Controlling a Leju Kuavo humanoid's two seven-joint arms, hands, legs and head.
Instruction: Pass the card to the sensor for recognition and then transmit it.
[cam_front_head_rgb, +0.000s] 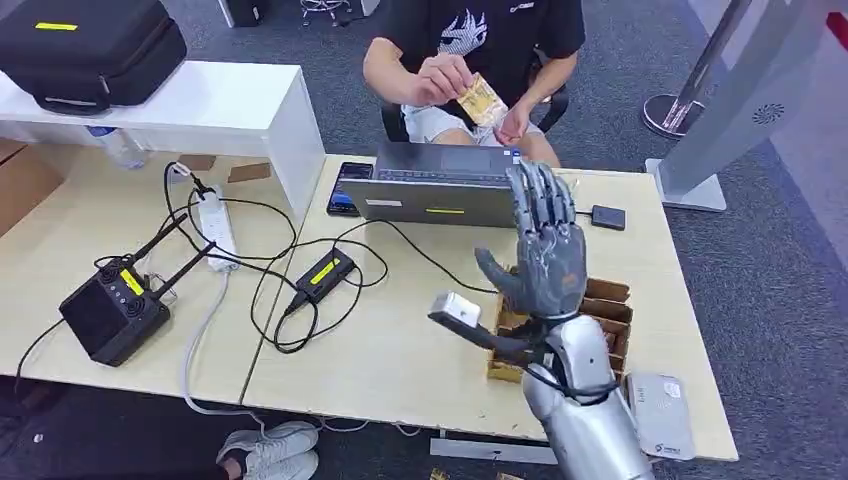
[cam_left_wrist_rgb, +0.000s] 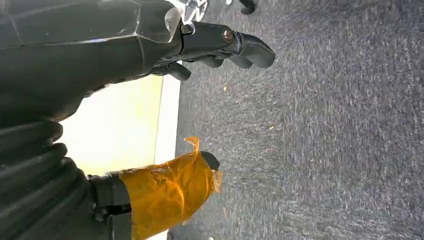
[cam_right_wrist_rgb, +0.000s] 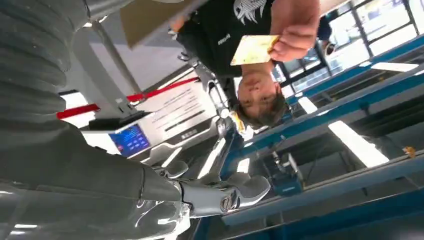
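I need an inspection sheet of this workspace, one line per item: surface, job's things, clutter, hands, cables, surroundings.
Surface: pale wooden table.
Job's things: yellow card held by the seated person; flat grey card sensor at the table's near right corner.
Clutter: grey laptop, black phone, brown cardboard tray, black radio box.
Hands: right hand raised, fingers apart, holding nothing; left hand hanging over the grey carpet.
Cables: black cables, white power strip.
Surroundings: grey carpet, black case.

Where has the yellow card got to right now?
In the head view the card is in the hand of the person seated across the table, above the laptop, beyond the robot's raised, empty right hand.
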